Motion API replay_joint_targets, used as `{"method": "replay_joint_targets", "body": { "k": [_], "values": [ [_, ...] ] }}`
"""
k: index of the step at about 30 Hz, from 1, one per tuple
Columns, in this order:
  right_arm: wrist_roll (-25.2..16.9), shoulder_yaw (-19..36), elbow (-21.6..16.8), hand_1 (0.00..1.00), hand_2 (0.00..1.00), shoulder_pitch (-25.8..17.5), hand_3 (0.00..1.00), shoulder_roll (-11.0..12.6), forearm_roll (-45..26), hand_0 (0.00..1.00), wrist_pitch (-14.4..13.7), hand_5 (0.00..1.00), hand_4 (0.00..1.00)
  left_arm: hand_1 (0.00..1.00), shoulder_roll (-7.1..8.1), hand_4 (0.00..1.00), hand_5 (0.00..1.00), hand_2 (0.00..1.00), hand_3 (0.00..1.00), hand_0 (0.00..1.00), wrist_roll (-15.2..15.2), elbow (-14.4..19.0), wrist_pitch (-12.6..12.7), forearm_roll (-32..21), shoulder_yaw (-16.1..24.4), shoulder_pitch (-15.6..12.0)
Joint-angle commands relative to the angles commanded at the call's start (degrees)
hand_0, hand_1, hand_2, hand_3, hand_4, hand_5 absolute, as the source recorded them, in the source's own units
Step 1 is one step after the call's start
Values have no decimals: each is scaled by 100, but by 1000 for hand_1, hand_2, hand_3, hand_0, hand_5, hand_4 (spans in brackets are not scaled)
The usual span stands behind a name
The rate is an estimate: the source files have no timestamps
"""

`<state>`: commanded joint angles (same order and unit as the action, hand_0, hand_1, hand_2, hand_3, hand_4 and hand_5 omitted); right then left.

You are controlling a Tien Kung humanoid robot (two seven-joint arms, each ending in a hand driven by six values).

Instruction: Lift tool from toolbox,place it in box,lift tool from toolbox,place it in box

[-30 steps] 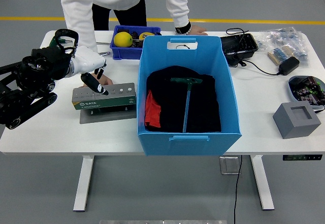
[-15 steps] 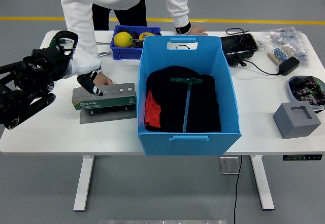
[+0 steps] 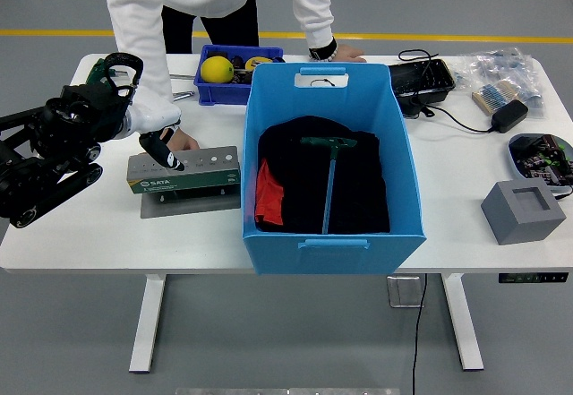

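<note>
1. Since a second ago the left hand has barely moved, its dark fingers still over the left end of the toolbox
2. Nearest, one tool with a green T-handle already lies in the blue box, shaft running six to twelve o'clock
3. Toolbox sits at nine o'clock of the blue box, long axis three to nine; I judge the next tool must come out of its top holes, just at three o'clock of the fingertips
4. Left hand's fingers point down at the toolbox; whether they pinch anything I cannot tell
5. Farther, a person's hand rests behind the toolbox, probably steadying it
</note>
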<state>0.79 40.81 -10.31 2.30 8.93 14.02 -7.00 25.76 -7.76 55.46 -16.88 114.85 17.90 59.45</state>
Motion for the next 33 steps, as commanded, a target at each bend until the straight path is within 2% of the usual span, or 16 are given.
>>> {"method": "replay_joint_targets", "body": {
  "k": [5, 6, 17, 18, 23, 24, 29, 30, 33],
  "values": [
    [2, -5, 0, 761, 794, 5, 677, 3, 2, 757, 1, 766, 913, 549, -1, 920, 696, 434, 365, 751, -14, -37, -37, -24, -21, 4],
    [2, -10, 0, 760, 793, 5, 676, 4, 0, 757, 1, 764, 914, 514, -1, 925, 705, 405, 356, 742, -8, -44, -35, -28, -24, 5],
    [2, -2, 0, 759, 793, 8, 676, 10, 13, 755, -7, 763, 913, 527, -29, 925, 710, 410, 355, 743, 43, -128, -12, -67, -114, -12],
    [0, -6, 0, 760, 793, 6, 676, 11, 8, 755, -7, 763, 913, 490, -32, 928, 722, 385, 339, 738, 47, -135, -11, -65, -124, -11],
    [-4, -40, 0, 760, 793, -8, 676, 9, -25, 755, -8, 763, 913, 490, -43, 928, 722, 385, 339, 738, 56, -159, -28, -59, -125, -21],
    [-2, -41, 0, 759, 793, -11, 675, 8, -21, 755, -8, 762, 913, 392, -47, 928, 734, 308, 312, 695, 59, -168, -34, -59, -129, -23],
    [6, -41, 0, 759, 793, -29, 675, 3, -6, 755, -10, 762, 913, 392, -59, 928, 734, 308, 312, 695, 88, -209, -30, -53, -143, -30],
    [6, -45, 0, 759, 792, -32, 676, 2, -9, 755, -11, 761, 913, 319, -57, 927, 744, 257, 267, 654, 92, -212, -28, -50, -140, -31],
    [5, -62, 0, 759, 792, -37, 676, 2, -26, 755, -10, 761, 913, 319, -51, 927, 744, 257, 267, 654, 105, -221, -17, -46, -126, -37]
  ]
}}
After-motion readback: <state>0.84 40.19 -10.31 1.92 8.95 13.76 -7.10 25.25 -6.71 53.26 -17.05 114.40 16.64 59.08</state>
